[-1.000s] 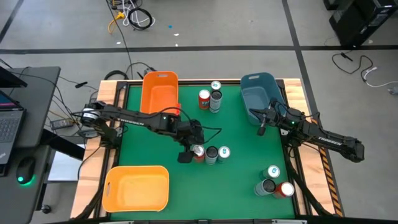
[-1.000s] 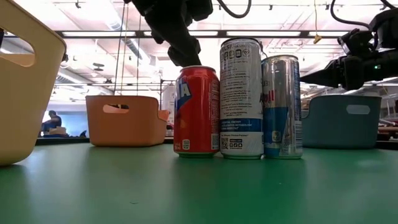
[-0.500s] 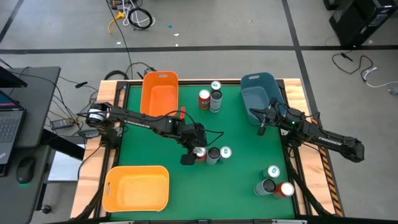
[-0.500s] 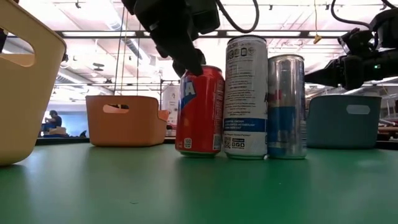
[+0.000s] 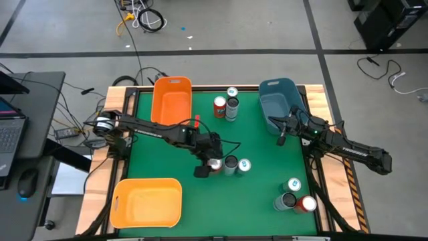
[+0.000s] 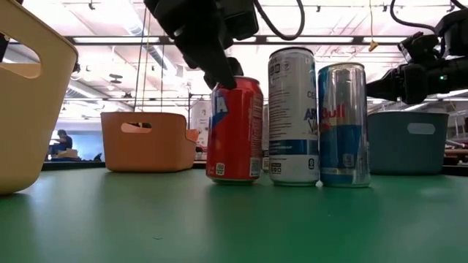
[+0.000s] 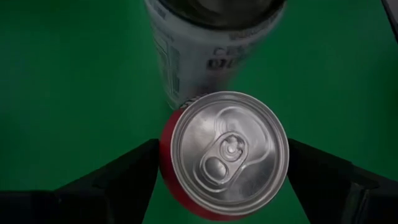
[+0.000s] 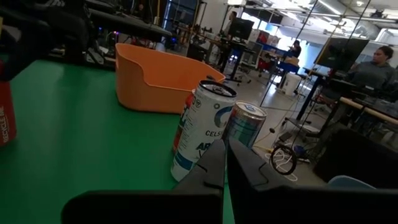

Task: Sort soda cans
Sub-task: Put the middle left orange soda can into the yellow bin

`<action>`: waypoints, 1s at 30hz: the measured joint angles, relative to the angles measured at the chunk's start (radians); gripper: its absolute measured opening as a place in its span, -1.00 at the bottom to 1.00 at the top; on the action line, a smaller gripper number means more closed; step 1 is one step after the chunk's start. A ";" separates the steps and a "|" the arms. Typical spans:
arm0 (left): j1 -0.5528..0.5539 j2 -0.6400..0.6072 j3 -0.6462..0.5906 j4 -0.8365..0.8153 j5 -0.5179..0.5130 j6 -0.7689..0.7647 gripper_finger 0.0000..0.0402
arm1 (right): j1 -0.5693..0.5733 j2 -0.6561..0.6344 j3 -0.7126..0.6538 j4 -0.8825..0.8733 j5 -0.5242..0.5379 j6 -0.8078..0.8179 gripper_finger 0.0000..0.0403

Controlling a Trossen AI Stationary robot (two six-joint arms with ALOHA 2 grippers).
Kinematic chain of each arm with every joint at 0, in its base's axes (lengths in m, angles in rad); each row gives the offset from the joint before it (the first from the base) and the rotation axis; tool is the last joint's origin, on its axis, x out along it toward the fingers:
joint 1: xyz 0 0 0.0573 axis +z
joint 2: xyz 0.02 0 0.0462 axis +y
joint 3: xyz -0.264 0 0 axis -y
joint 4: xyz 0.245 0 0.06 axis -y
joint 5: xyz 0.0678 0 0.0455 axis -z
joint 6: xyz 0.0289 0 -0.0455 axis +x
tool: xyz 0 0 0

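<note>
My left gripper (image 5: 211, 163) is down over a red-orange can (image 7: 224, 152) at the table's middle, one finger on each side of its top. That can (image 6: 234, 131) leans slightly. Right of it stand a white-and-blue can (image 6: 292, 117) and a silver-blue can (image 6: 344, 124), both on their bases. Three more cans (image 5: 227, 104) stand at the far edge. Another three (image 5: 296, 196) stand near the right corner. My right gripper (image 5: 281, 137) is shut and hovers by the blue bin (image 5: 279, 100), touching nothing. My left gripper pinches the red-orange can between its two fingers (image 7: 134, 171), at the can's side just below its silvery top (image 7: 166, 158). The fingers come from above, pointing down. The can's base is on the table and it tilts slightly.
An orange bin (image 5: 172, 100) sits at the far left, a yellow bin (image 5: 147, 201) at the near left and the blue bin at the far right. Bare green mat lies between the middle cans and the right group. People show in the room beyond the table.
My left gripper has come down onto the red-orange can, which now leans where it stood straight. The two cans beside it have slid a little toward the table's right. My right arm has kept still.
</note>
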 joint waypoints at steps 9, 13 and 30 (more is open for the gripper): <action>-0.001 0.003 -0.002 -0.013 -0.027 -0.029 0.71 | 0.000 0.000 0.000 0.000 0.000 0.000 -0.97; -0.003 0.010 -0.006 -0.015 -0.052 -0.030 0.75 | 0.000 0.000 0.000 0.001 0.000 0.000 -0.97; -0.001 0.038 -0.006 -0.020 -0.039 -0.033 0.75 | 0.000 0.000 0.000 0.022 0.000 0.000 -0.97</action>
